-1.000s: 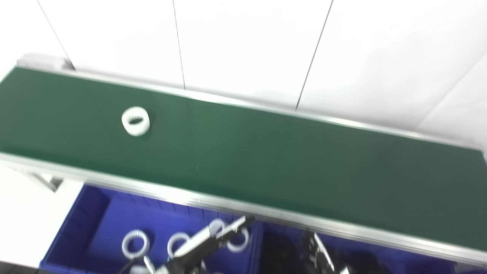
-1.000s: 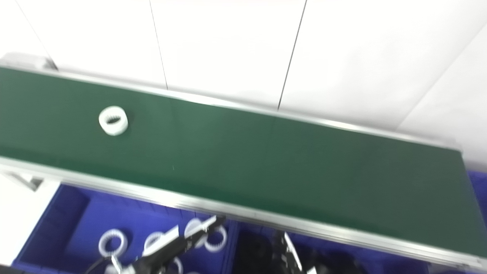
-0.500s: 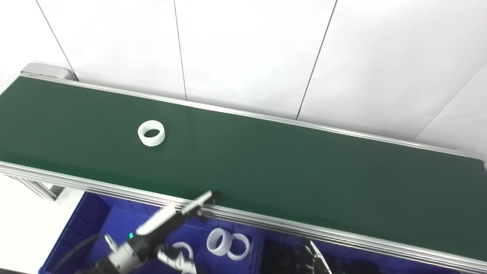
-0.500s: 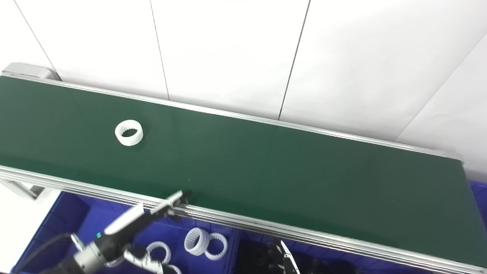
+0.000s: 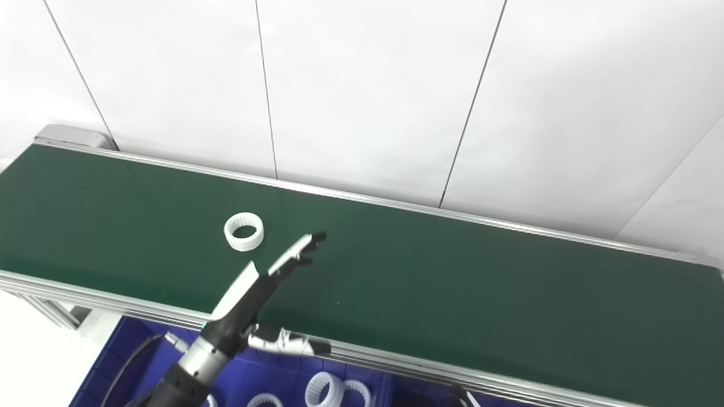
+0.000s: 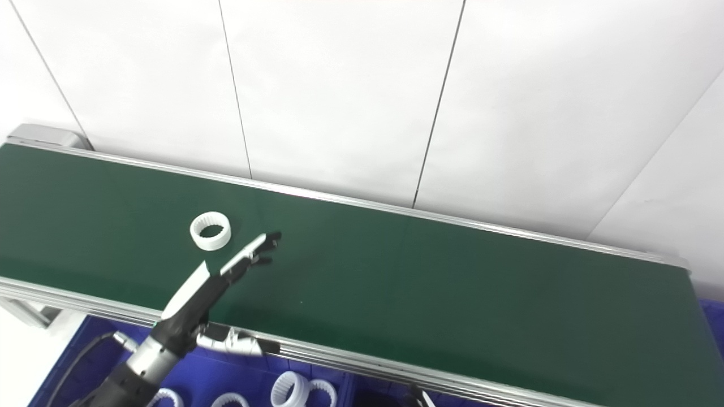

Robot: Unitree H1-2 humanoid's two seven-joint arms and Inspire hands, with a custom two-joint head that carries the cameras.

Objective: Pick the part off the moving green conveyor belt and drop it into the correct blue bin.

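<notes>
Your white toothed ring (image 5: 244, 232) lies flat on the green conveyor belt (image 5: 452, 282), toward its left part, touching nothing. Your left hand (image 5: 266, 282) hovers over the belt just at the ring's 4 o'clock, fingers (image 5: 302, 249) stretched out and apart, thumb spread low, holding nothing. At 6 o'clock, below the belt's near rail, the blue bin (image 6: 249, 384) holds more white rings (image 6: 285, 389). Your right hand just shows its fingertips at the bottom edge.

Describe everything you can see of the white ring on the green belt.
The white ring looks like matte plastic, a short wide band with fine teeth around its inner wall. It lies flat, opening up, on the green belt toward its left end. Nothing touches it but the belt; the open left robot hand reaches out just to its right, fingertips apart from it.
</notes>
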